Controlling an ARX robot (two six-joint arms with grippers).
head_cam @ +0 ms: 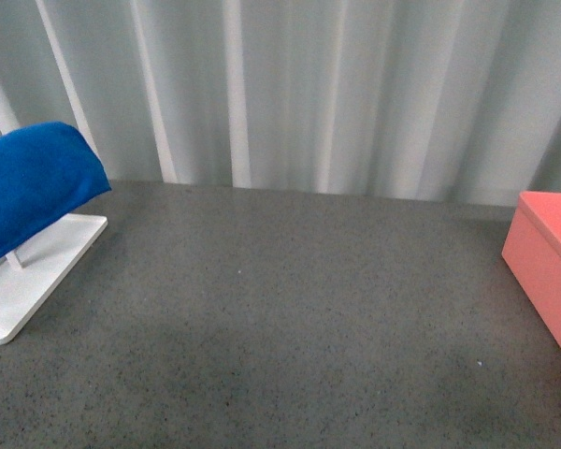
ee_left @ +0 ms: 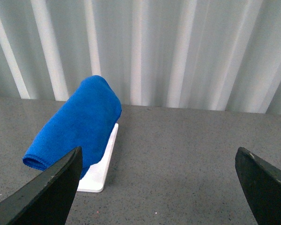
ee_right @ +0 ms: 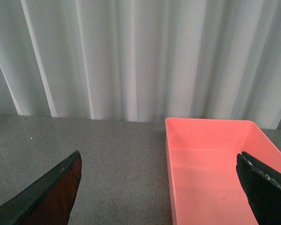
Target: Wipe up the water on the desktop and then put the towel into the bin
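Desktop (head_cam: pixel 280 337): dark grey speckled slab, nearest the front camera, running back to a pale pleated curtain (head_cam: pixel 309 94).

Rack (head_cam: pixel 39 271): white flat base, on the desktop at its left side, just before the curtain; reference for the entries below.

Towel (head_cam: pixel 28 192): royal blue, fuzzy, folded over the rack's top, clear of the desktop. Long axis follows the rack's base. The end toward the curtain sits high and rounded; the other end slopes down toward the robot, layered edges showing.

Bin (head_cam: pixel 552 271): salmon pink, open-topped, well apart from the rack, at the opposite side of the desktop; long axis runs toward the curtain.

Left gripper (ee_left: pixel 158 152): black fingers spread wide, holding nothing, above the desktop, facing the rack, short of the towel.

Right gripper (ee_right: pixel 158 154): fingers likewise spread wide, nothing between them, well away from the rack, facing the bin.
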